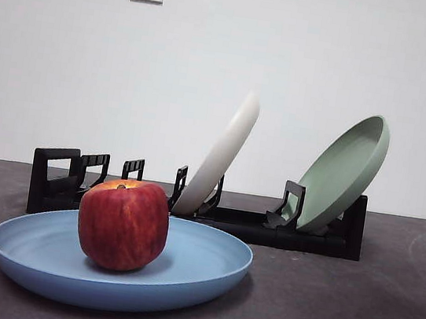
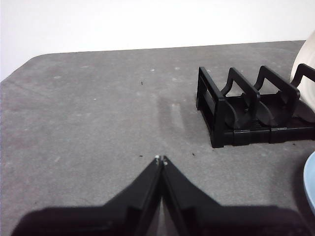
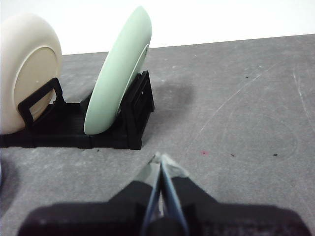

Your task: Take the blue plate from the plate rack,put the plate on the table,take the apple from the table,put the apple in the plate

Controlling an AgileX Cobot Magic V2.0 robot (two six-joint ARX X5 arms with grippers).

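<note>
Now apple (image 1: 123, 225) sits in blue plate (image 1: 206, 266), both closed end effectors (image 2: 161, 160) (image 3: 160, 158) well apart

The blue plate (image 1: 206, 263), matte light blue, wide and shallow with a raised rim, lay flat on the dark grey table (image 1: 351, 306), in front of the plate rack's left part. The apple (image 1: 123, 224), red with fine yellowish streaks and an orange-yellow top, stood upright inside the plate, near its centre, a short brown stem showing in its top hollow. The plate rack (image 1: 282, 231), long, low and black with upright slotted dividers, stood behind them on the table.
</note>
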